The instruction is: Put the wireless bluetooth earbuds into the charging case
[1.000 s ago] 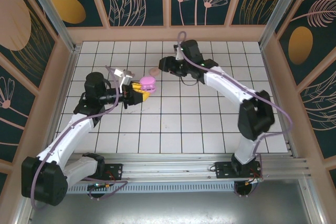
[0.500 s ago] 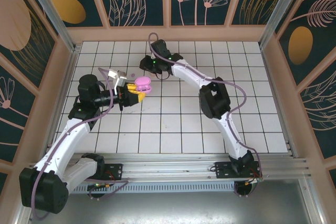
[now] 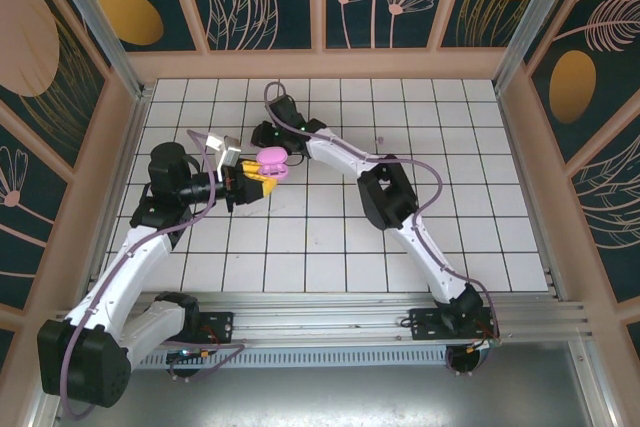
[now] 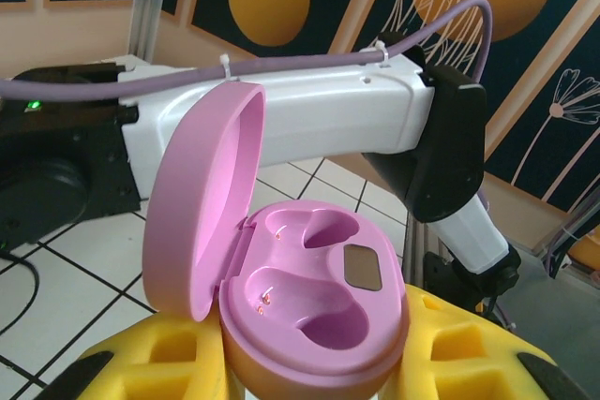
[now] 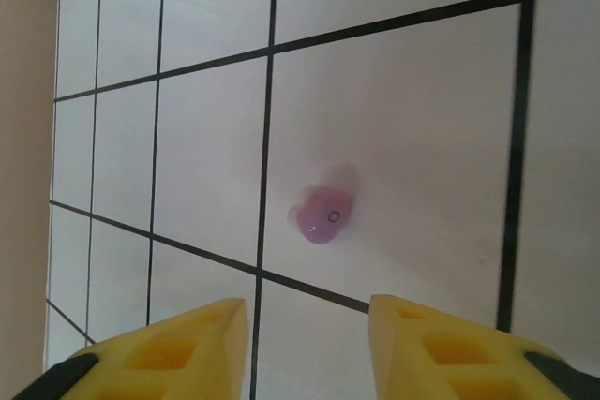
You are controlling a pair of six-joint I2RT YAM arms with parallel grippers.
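Note:
My left gripper (image 4: 317,374) is shut on a pink charging case (image 4: 319,278), held up off the tiles with its yellow fingers (image 4: 178,362) on either side. The lid (image 4: 202,194) stands open and both wells are empty. From above, the case (image 3: 272,159) sits at the tip of the left gripper (image 3: 256,176). My right gripper (image 3: 263,134) reaches far to the left, just behind the case. In the right wrist view it (image 5: 307,306) is open, facing the floor, with one lilac earbud (image 5: 325,214) lying on a white tile just beyond its fingertips.
The right arm (image 3: 340,152) stretches across the back middle of the tiled floor (image 3: 330,247) and passes right behind the held case (image 4: 309,119). Wooden walls (image 3: 130,127) ring the floor.
The right arm has swung left across the back of the floor, and its gripper now hangs beside the held case. The left arm shifted the case slightly left.

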